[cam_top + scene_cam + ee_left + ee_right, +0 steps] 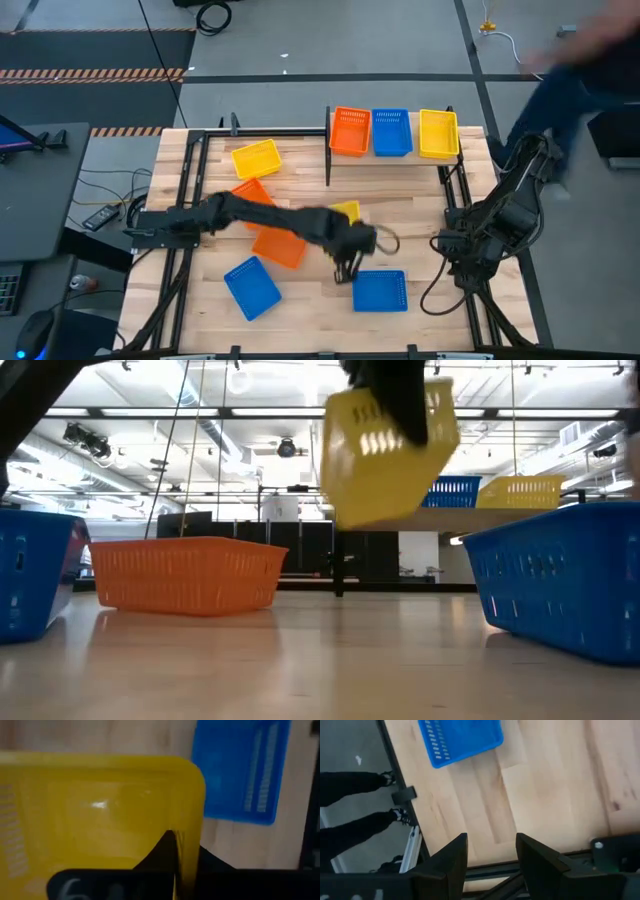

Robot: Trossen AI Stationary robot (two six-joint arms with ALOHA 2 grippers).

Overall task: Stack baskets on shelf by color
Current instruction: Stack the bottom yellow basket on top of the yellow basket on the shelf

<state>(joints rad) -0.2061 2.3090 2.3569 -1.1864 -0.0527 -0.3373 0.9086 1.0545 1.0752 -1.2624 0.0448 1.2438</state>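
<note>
My left gripper [176, 857] is shut on a yellow basket [385, 455] that hangs in the air over the middle of the table. The shelf [395, 158] at the far side carries an orange basket [350, 131], a blue basket [391, 132] and a yellow basket [438, 133], side by side. On the tabletop lie another yellow basket [257, 158], two orange baskets [280, 246] and two blue baskets [380, 291]. My right gripper [491, 854] waits open above the table's right edge. My left gripper holds the yellow basket by one side wall near a corner [189, 825], with one finger inside the basket and one outside. The fingers come from above, slanting down. The basket is lifted clear of the table and hangs tilted below the gripper.
The near blue basket [237, 770] lies close under and beside the held one. A second blue basket [252, 287] sits near the front left. A person [585, 60] moves past the table's far right corner. Black frame rails [185, 200] run along both table sides.
</note>
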